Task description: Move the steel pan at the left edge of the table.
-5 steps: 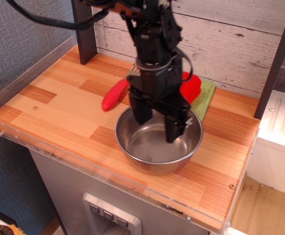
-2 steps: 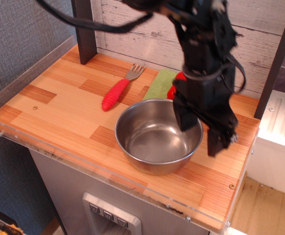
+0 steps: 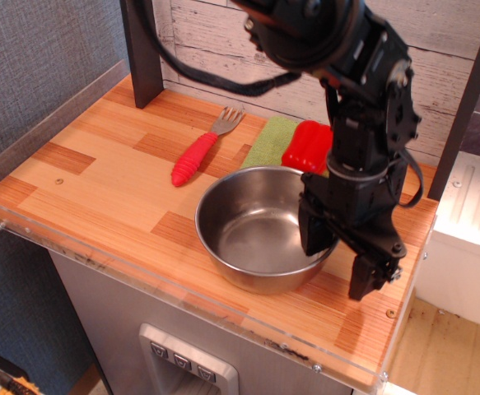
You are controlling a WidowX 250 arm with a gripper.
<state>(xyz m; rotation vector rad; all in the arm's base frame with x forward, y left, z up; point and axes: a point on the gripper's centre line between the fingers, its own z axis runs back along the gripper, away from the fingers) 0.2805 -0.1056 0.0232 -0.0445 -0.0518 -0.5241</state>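
Steel pan (image 3: 260, 229) sat toward the front right of the table (image 3: 100, 177), nowhere near the left edge; my claw (image 3: 342, 259) was spread open over its right rim, one finger (image 3: 315, 232) down inside the bowl and the other (image 3: 369, 271) outside it; a red-handled fork (image 3: 200, 150), a green cloth (image 3: 271, 141) and a red pepper (image 3: 308, 146) lay behind the pan.
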